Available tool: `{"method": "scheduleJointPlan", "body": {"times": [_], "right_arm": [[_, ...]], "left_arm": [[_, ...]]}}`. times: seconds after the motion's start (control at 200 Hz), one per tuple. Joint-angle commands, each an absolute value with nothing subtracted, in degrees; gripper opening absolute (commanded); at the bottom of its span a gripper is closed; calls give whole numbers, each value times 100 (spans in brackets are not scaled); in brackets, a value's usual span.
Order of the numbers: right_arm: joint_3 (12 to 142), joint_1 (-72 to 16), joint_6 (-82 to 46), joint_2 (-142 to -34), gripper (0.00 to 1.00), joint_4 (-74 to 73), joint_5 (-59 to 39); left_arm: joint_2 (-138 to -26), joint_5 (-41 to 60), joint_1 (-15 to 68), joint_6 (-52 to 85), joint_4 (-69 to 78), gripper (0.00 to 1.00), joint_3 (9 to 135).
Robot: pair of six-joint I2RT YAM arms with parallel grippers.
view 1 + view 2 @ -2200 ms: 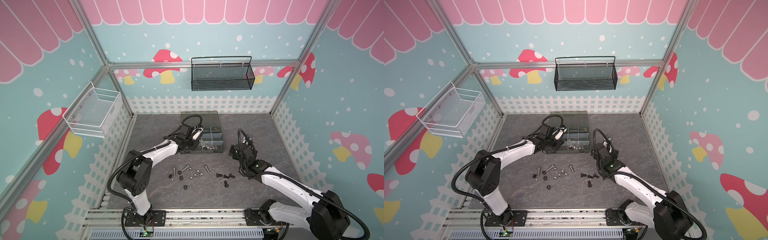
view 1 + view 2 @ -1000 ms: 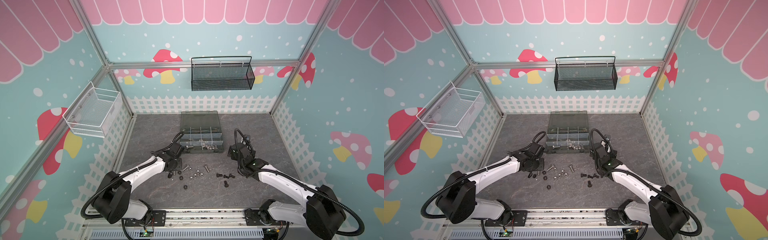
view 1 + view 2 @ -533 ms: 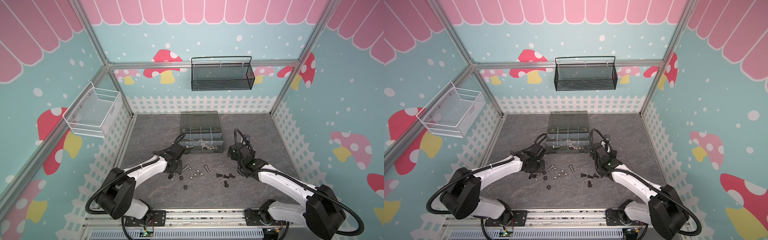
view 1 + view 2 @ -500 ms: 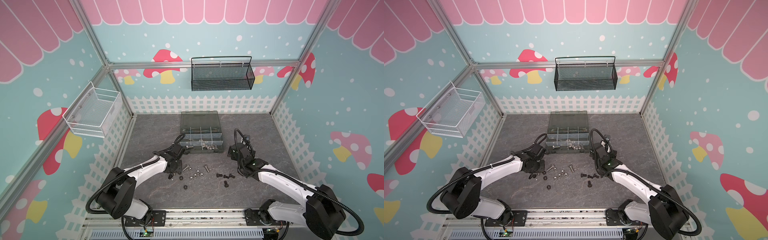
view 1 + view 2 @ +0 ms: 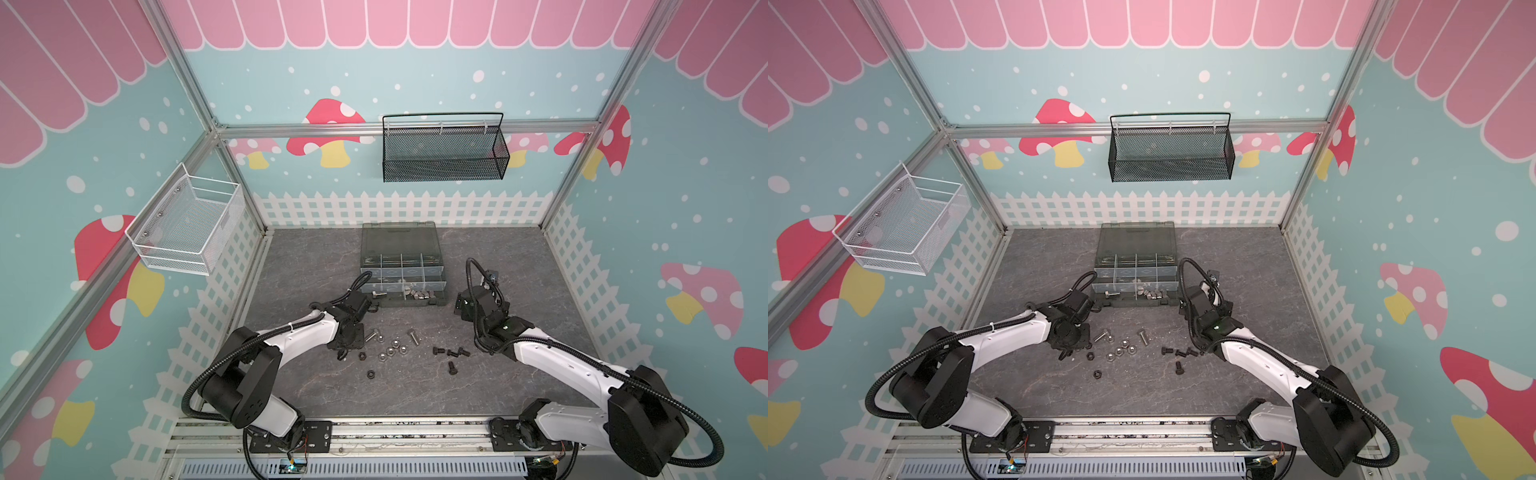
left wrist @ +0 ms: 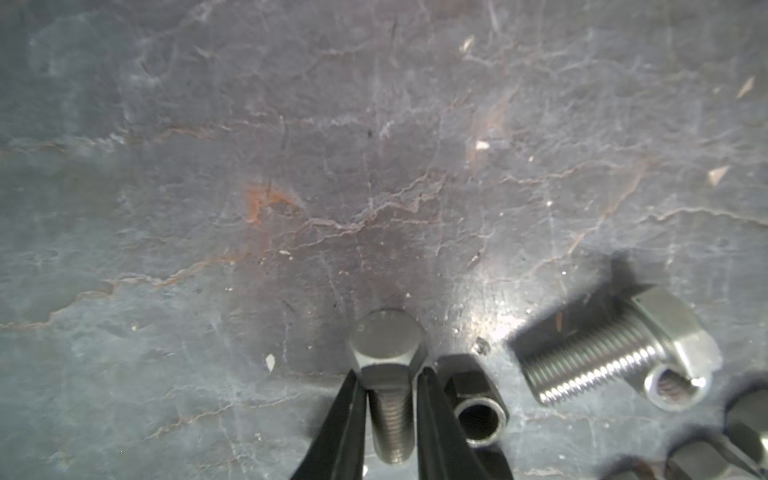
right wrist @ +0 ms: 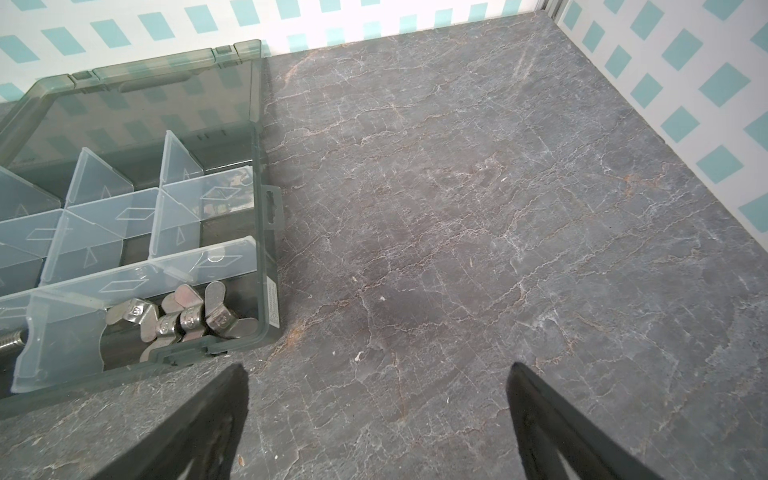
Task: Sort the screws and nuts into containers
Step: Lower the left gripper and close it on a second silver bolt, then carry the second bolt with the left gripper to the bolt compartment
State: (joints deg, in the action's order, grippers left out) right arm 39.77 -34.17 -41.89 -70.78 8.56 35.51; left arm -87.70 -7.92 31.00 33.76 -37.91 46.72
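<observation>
**Mia:** What is the left hand (image 6: 388, 374) doing?

**Ben:** Its two black fingers are close together. They squeeze a silver screw (image 6: 388, 345) just under its six-sided head. The screw is shiny with tiny ridges. It is at 9 o'clock of the loose pile. A black nut (image 6: 473, 399), like a small ring, lies just beside it on the tabletop (image 6: 291, 166), which looks like grey cracked stone.

**Mia:** And the right hand (image 7: 377, 368)?

**Ben:** It is wide open and holds nothing. It is over bare tabletop at 4 o'clock of the case (image 7: 266, 282).

**Mia:** What is in the case?

**Ben:** The case is dark, smoky plastic. It sits at 12 o'clock on the tabletop. Cloudy clear dividers (image 7: 104, 178) make small boxes. Shiny wing nuts (image 7: 187, 316) are piled in the box at its 5 o'clock corner. Another screw (image 5: 379, 294) lies in the box at 7 o'clock.

**Mia:** What is loose?

**Ben:** Round silver nuts (image 5: 395, 348) are in the middle. Short black screws (image 5: 451, 353) are at 3 o'clock of them.
</observation>
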Motion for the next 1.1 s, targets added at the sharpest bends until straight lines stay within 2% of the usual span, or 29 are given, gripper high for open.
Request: {"method": "scheduleJointPlan", "body": {"times": [0.0,0.4,0.62,1.091], "right_arm": [[4028,-3408,-4305,-7136,98,895,3578],[4026,-3407,-4307,-7110,98,893,3580],[4070,-3408,-4278,-7104,98,905,3578],[4114,-3404,-4286,-7059,98,932,3576]], "left_arm": [[-8883,-855,3125,3498,-3806,22,4654],[-9078,-868,3127,3447,-3718,22,4672],[-8997,-926,3129,3415,-3683,18,4715],[-8463,-1385,3124,2984,-3541,0,4926]]}}
